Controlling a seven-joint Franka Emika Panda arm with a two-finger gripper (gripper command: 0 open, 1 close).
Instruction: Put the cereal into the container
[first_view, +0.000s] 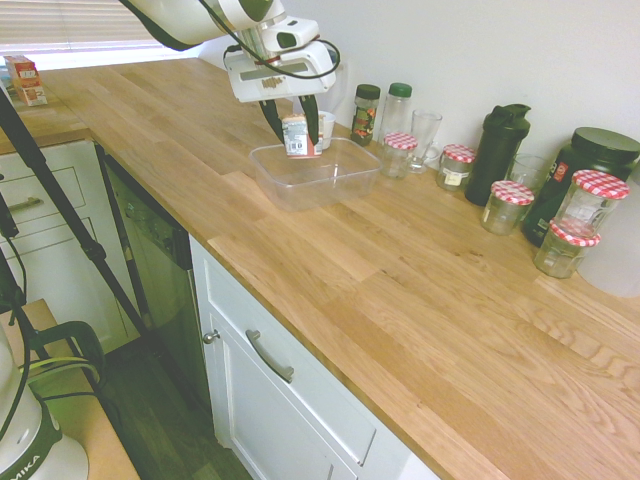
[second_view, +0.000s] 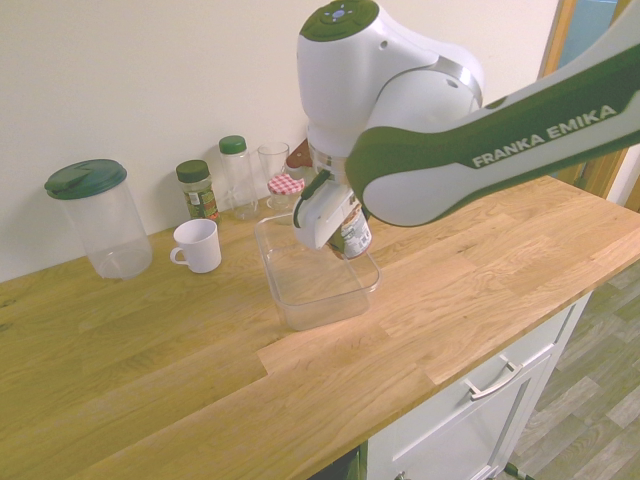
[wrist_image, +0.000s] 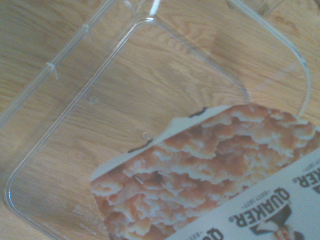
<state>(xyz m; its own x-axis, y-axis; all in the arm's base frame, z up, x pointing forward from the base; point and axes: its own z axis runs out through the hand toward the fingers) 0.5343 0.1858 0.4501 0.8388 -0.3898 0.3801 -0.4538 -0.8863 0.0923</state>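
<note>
- The wooden countertop (first_view: 330, 260) runs along a pale wall (first_view: 470, 60), its front edge above white cabinets (first_view: 300, 400).
- The container (first_view: 345, 182), a clear rectangular tub, sits between that front edge and the row of things by the wall, with a strip of wood showing on its front side.
- Near the tub on the wall side stand a green-lidded spice jar (first_view: 365, 115), a clear bottle with a green cap (first_view: 394, 112), a drinking glass (first_view: 424, 135) and a jar with a red-checkered lid (first_view: 398, 158).
- A white mug (second_view: 198, 248) is near one end of the tub; beyond it stands a green-lidded pitcher (second_view: 108, 225).
- Further along the wall, well apart from the tub, are a dark shaker bottle (first_view: 497, 155), a large black tub (first_view: 575, 185) and more checkered-lid jars (first_view: 507, 207).
- The arm (second_view: 440, 160) reaches over the counter, its gripper (first_view: 299, 134) pointing down above the container.
- The fingers are closed on the cereal (first_view: 301, 139), holding it tilted over the tub; its exact height above the bottom is unclear.
</note>
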